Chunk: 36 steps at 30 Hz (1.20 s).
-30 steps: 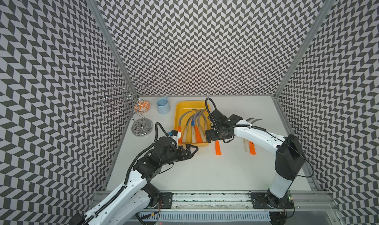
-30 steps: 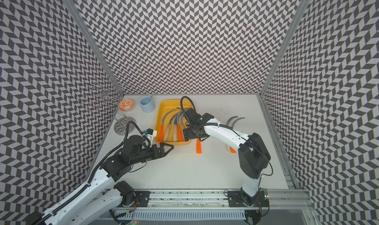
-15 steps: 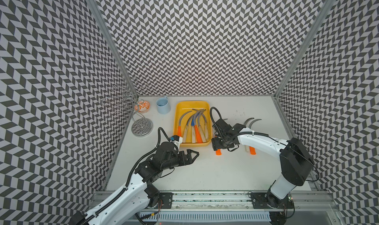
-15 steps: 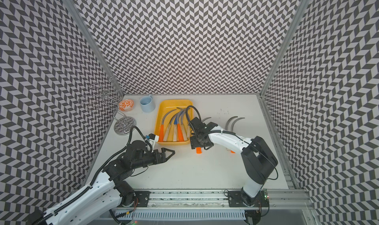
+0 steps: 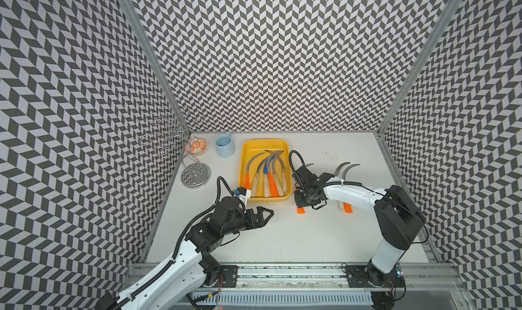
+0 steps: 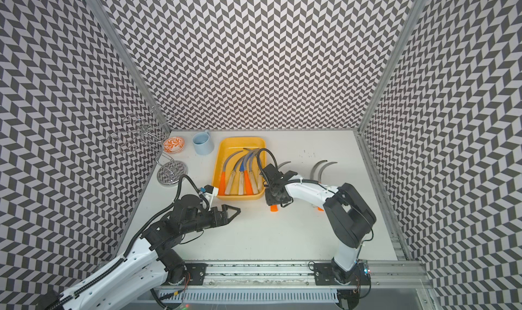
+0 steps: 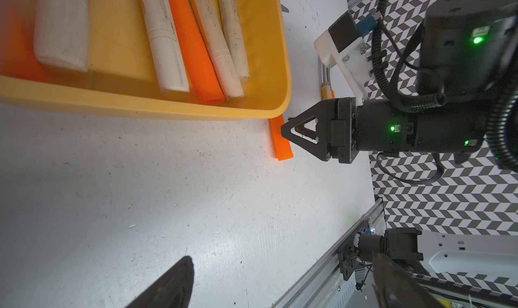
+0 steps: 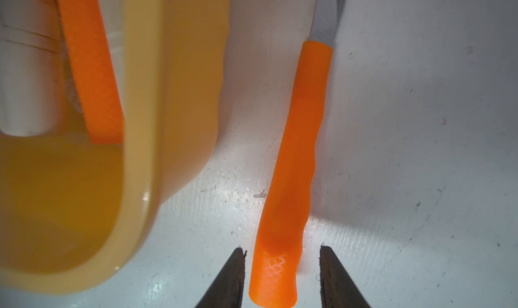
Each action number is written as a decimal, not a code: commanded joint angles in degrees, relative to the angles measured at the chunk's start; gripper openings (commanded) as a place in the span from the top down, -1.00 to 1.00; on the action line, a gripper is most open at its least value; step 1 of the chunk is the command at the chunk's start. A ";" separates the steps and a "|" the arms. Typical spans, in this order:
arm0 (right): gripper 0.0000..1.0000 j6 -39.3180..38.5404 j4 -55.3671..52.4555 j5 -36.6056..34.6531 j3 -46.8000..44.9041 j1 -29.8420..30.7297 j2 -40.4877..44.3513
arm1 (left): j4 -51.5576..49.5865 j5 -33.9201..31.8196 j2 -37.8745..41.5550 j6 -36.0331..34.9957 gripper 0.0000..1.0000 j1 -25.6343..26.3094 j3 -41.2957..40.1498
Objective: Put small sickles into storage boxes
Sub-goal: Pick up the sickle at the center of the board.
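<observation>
Grasp step: the right tool (image 8: 281, 249), jaws spread, straddles the near end of the orange-handled grey-bladed sickle (image 8: 302, 141) on the tabletop (image 5: 282, 238) just right of the shallow yellow plastic tray (image 5: 268, 200); next it should pinch, lift, carry left.

Bright yellow tray (image 5: 265, 200), sickles (image 5: 272, 185) with orange or pale wood handles, grey blades plus one blue blade (image 5: 265, 169). Walls (image 5: 282, 54) are black-and-white chevron, mug (image 5: 224, 149) light blue, dish (image 5: 197, 148) orange-and-white floral, surface (image 5: 310, 238) plain white.
</observation>
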<state>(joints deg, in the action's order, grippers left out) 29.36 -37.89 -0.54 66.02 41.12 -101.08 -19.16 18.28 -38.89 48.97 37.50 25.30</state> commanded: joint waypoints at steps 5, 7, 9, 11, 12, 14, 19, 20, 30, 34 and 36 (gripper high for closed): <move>0.15 -0.22 4.58 0.44 -2.00 -0.52 -2.00 | 1.20 -0.90 0.88 0.53 -1.00 0.30 -0.17; 0.17 -0.16 5.13 0.45 -2.79 -0.53 -2.23 | 1.23 -1.00 0.70 0.51 -1.00 0.30 -0.22; 0.18 -0.10 5.61 0.45 -3.56 -0.58 -2.36 | 1.31 -1.04 0.75 0.61 -1.00 0.32 -0.20; 0.19 -0.18 6.28 0.45 -4.41 -0.61 -2.45 | 1.40 -0.97 0.74 0.73 -1.00 0.30 -0.25; 0.19 -0.12 6.56 0.53 -4.78 -0.61 -2.59 | 1.49 -1.04 0.62 0.77 -1.00 0.30 -0.26; 0.23 -0.11 6.99 0.54 -5.65 -0.69 -2.81 | 1.79 -1.02 0.57 1.00 -1.00 0.30 -0.34; 0.45 -0.14 7.92 0.80 -7.43 -0.87 -2.46 | 2.37 -1.02 0.14 1.30 -1.00 0.30 -0.27; 0.50 -0.26 7.93 0.88 -7.52 -0.91 -2.29 | 2.46 -0.99 0.04 1.34 -1.00 0.30 -0.13; 0.91 -0.89 5.50 0.54 -7.23 -2.96 1.53 | 2.85 -1.20 -0.88 1.35 -1.00 0.30 0.69; 0.96 -1.09 3.95 0.36 -6.49 -3.56 3.57 | 3.07 -1.63 -1.77 0.93 -0.99 0.30 1.82; 0.97 -1.13 3.14 0.36 -5.87 -3.73 4.67 | 3.16 -1.84 -2.52 0.56 -1.00 0.30 2.73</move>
<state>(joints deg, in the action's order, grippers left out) 28.53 -33.10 0.05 59.72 37.76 -99.50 -17.69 17.61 -40.86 49.78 37.50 25.43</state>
